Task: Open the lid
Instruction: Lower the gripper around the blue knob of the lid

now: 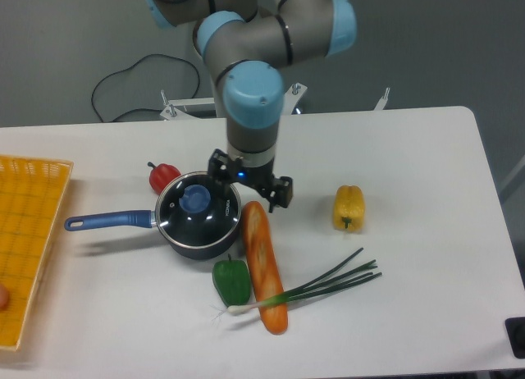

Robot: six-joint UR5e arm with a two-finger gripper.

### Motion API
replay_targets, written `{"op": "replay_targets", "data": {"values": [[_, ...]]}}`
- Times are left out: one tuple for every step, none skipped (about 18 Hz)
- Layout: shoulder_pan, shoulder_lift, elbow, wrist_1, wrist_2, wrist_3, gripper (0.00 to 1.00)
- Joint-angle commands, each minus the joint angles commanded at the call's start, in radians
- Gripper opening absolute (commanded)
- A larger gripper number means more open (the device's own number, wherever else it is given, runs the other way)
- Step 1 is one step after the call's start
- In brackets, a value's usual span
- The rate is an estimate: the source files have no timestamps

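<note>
The lid, a clear glass disc with a metal rim and a blue centre knob, sits flat on the dark blue saucepan, whose long handle points left. My gripper hangs straight down just right of the knob, over the pan's right rim. The black fingers are in view, wide open, but I cannot tell whether they are touching the lid.
A red pepper lies behind the pan. A baguette lies right of the pan, a green pepper in front and spring onions further right. A yellow pepper is to the right and a yellow basket at the left edge.
</note>
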Motion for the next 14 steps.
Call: {"op": "replay_targets", "data": {"values": [[-0.003,-0.002,0.000,0.000,0.002,-0.008,1.00],[-0.006,0.000,0.000,-0.002,0.002,-0.014,1.00],[-0.012,0.000,0.000,-0.002,0.002,-0.015,1.00],[-0.014,-0.002,0.000,0.000,0.002,-0.015,1.00],[-0.015,-0.003,-0.002,0.000,0.002,-0.017,1.00],[-0.017,-0.005,-0.003,0.000,0.002,-0.017,1.00],[-0.028,-0.005,-0.006,0.000,0.002,-0.017,1.00],[-0.035,-0.006,-0.008,0.000,0.002,-0.018,1.00],[-0.037,-0.006,-0.008,0.000,0.002,-0.026,1.00],[-0.038,-0.008,-0.008,0.002,0.002,-0.041,1.00],[-0.045,-0.009,-0.008,0.002,0.000,-0.057,1.00],[-0.055,-0.020,-0.008,0.005,0.000,-0.072,1.00],[-0.066,-0.028,-0.006,0.006,0.000,-0.087,1.00],[-0.075,-0.035,-0.006,0.009,0.000,-0.104,1.00]]}}
